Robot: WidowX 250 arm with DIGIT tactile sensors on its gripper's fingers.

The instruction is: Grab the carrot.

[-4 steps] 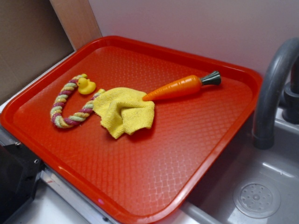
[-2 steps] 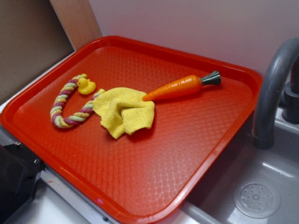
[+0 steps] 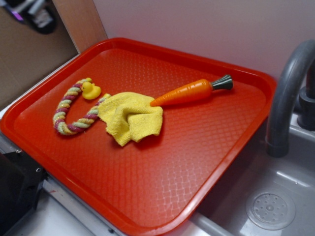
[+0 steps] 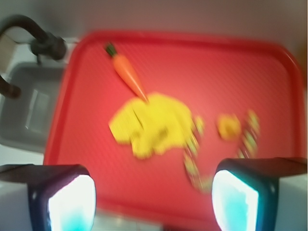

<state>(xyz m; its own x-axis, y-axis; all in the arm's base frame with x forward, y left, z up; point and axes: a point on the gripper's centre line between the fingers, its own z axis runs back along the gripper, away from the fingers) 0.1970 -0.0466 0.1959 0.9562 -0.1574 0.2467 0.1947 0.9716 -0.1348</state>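
Note:
The orange carrot (image 3: 186, 92) with its dark green stem cap lies on the red tray (image 3: 162, 196), its tip resting on the edge of a crumpled yellow cloth (image 3: 130, 118). The wrist view shows the carrot (image 4: 128, 73) far ahead at the upper left, blurred. My gripper (image 4: 154, 202) is open, with nothing between its fingers, high above the tray's near edge. In the exterior view only a blurred dark part of the arm (image 3: 34, 14) shows at the top left corner.
A braided rope toy (image 3: 69, 108) and a small yellow duck (image 3: 90, 90) lie left of the cloth. A grey sink (image 3: 270, 196) with a curved faucet (image 3: 285, 93) sits to the tray's right. A wall stands behind the tray.
A blurred part of the arm has come into the exterior view at the top left corner. The carrot, cloth, rope and duck have not moved.

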